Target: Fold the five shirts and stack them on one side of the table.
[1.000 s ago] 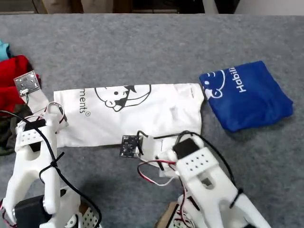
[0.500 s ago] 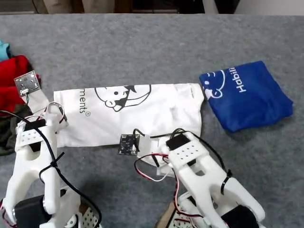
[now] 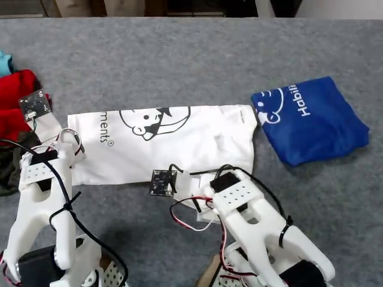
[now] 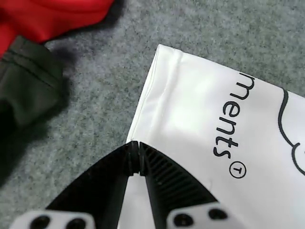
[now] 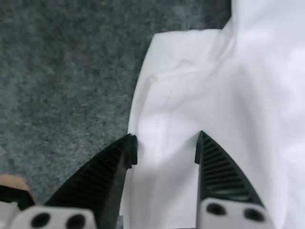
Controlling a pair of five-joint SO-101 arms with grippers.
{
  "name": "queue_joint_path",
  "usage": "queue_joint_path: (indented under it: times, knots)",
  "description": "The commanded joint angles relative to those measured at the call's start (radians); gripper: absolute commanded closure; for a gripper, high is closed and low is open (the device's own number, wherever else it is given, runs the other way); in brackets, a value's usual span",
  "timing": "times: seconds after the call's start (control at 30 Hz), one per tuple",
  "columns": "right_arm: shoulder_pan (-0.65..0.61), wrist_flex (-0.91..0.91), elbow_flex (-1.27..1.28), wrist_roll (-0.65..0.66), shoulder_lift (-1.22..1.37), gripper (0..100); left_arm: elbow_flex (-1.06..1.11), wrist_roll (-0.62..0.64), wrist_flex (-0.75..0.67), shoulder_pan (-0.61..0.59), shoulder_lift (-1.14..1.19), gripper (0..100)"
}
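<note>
A white shirt (image 3: 161, 140) with a black print lies folded into a long strip across the middle of the table. My left gripper (image 4: 136, 160) is shut on its short edge at the table's left; the same gripper (image 3: 67, 143) sits at that edge in the high view. At the strip's near edge my right gripper (image 5: 164, 148) is open, its fingers (image 5: 125, 153) astride a fold of the white shirt (image 5: 200, 95). That arm (image 3: 239, 200) comes in from the table's front. A folded blue shirt (image 3: 308, 116) lies at the right.
Red shirts (image 3: 15, 98) and a dark one (image 3: 9, 167) are bunched at the left edge, with a bit of teal (image 3: 3, 61) behind them. The red cloth (image 4: 47, 16) and the dark cloth (image 4: 24, 90) lie near my left gripper. Bare grey table (image 3: 179, 60) stretches behind.
The right arm has come down at the white shirt's near edge. The left arm has hardly moved.
</note>
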Motion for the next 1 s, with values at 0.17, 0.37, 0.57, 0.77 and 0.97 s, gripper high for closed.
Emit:
queue_joint_path:
  times: [0.17, 0.37, 0.57, 0.77, 0.97]
  knots:
    - [-0.002, 0.083, -0.108, -0.035, 0.001, 78.6, 0.014, -0.011, -0.058, 0.011, -0.010, 98]
    - [-0.002, 0.183, -0.226, -0.040, 0.001, 78.6, -0.009, -0.011, -0.060, 0.011, 0.035, 98]
    - [-0.005, 0.324, -0.291, -0.040, -0.085, 78.6, -0.015, -0.009, -0.061, 0.011, 0.050, 98]
    - [-0.030, 0.388, -0.222, -0.075, -0.194, 78.6, -0.015, -0.009, -0.060, 0.011, 0.050, 98]
    - [-0.128, 0.308, -0.154, -0.121, -0.193, 78.4, -0.015, -0.009, -0.060, 0.011, 0.050, 98]
